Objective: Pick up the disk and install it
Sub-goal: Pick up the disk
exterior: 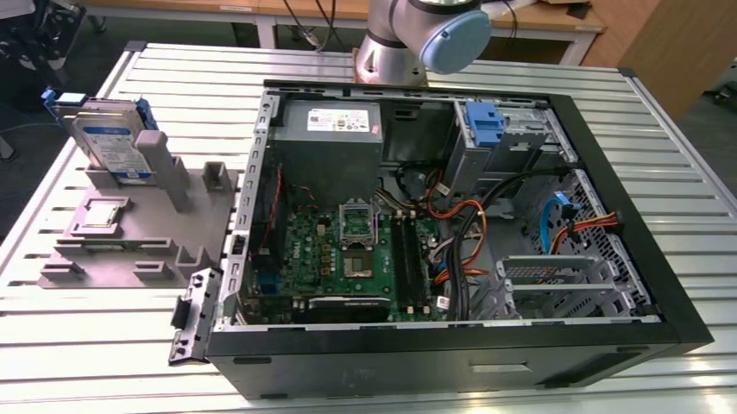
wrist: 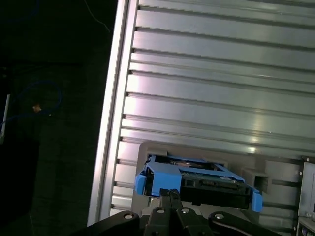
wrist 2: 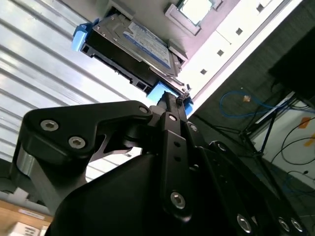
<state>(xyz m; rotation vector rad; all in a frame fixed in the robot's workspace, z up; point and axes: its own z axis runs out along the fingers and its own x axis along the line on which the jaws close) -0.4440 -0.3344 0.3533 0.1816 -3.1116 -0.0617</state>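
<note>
Disk (exterior: 110,142) stood on edge in the grey fixture (exterior: 116,246) beside the computer case (exterior: 461,349), toward the exterior view's left — pick-up seemingly not yet done; the gripper (wrist: 170,192) hung near its blue bracket (wrist: 160,179), fingers (wrist: 164,200) pressed together, empty; a grasp would call for parting them first.

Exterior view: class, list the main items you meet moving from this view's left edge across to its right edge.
disk → power-supply box → blue latch
</note>
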